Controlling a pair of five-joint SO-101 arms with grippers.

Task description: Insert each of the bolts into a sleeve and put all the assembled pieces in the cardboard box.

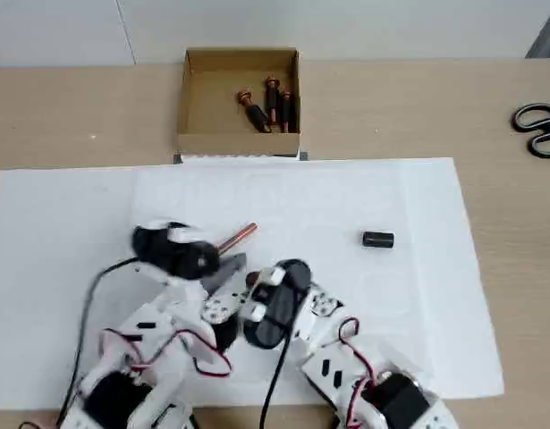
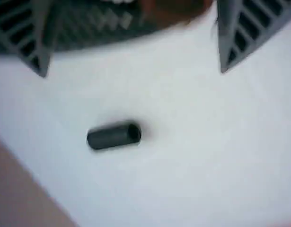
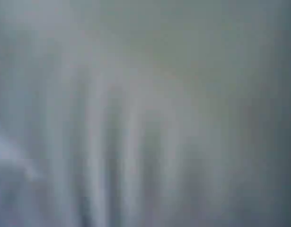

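Gaping wide w/ nothing btwn its fingers [image 2: 240,33], L gripper [image 2: 132,70] hangs over the paper [image 1: 418,340]. R gripper [image 1: 255,286] sits just beside it, tucked under its own wrist; clenched or not, can't tell.

Bolt [image 1: 239,235] lies just beside L arm [image 1: 172,252] on its far side. Its long axis runs diagonal, tip pointing away and to the right. It's prob. loose on the paper, tho the arm hides its near end.

Sleeve [image 1: 377,239] lies flat on the paper, well apart from both grippers and off to their right, long axis approx across the table. R arm [image 1: 279,308] is nearer to it; L arm is nearer the bolt. In the L wrist view the sleeve sits out past the fingertips, not btwn them.

Count: 1 loose bolt, 1 loose sleeve, 3 assembled pieces [image 1: 270,105] in the box [image 1: 192,98], which stands beyond the paper's far edge.

Judgement: this is the last pair to do, and the next move turns on lining bolt and sleeve up axis to axis.
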